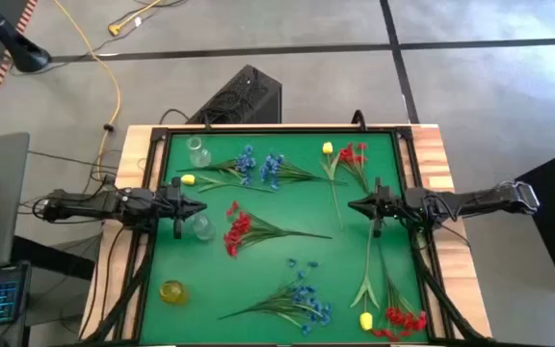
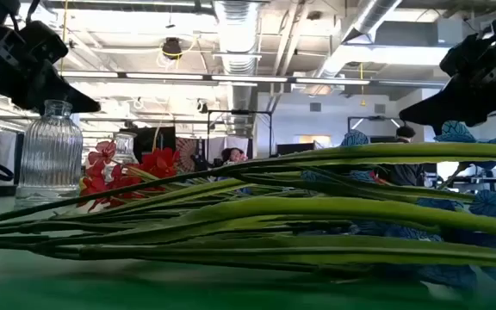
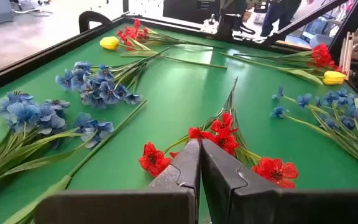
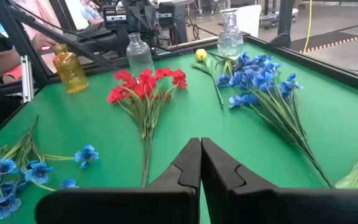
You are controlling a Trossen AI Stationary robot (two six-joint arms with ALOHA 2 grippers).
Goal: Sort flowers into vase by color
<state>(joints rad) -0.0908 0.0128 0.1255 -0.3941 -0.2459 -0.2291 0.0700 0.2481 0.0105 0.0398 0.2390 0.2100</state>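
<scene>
My left gripper [image 1: 198,207] [image 3: 200,158] hovers shut over the mat's left side, beside a clear vase [image 1: 200,227]. My right gripper [image 1: 353,205] [image 4: 200,155] hovers shut over the right side. Between them lies a red spray [image 1: 237,229] [image 3: 219,134] [image 4: 145,84]. Two blue sprays [image 1: 258,168] [image 4: 257,78] and a yellow tulip [image 1: 187,179] lie toward the far left. A yellow tulip [image 1: 328,148] and a red spray [image 1: 355,154] lie far right. A blue spray [image 1: 302,294], a yellow tulip [image 1: 365,320] and a red spray [image 1: 403,320] lie near the front edge.
A second clear vase [image 1: 198,151] [image 4: 230,34] stands at the far left corner and an amber vase [image 1: 172,291] [image 4: 70,68] at the near left. A raised black frame [image 1: 408,164] borders the green mat. People show in the room beyond the table.
</scene>
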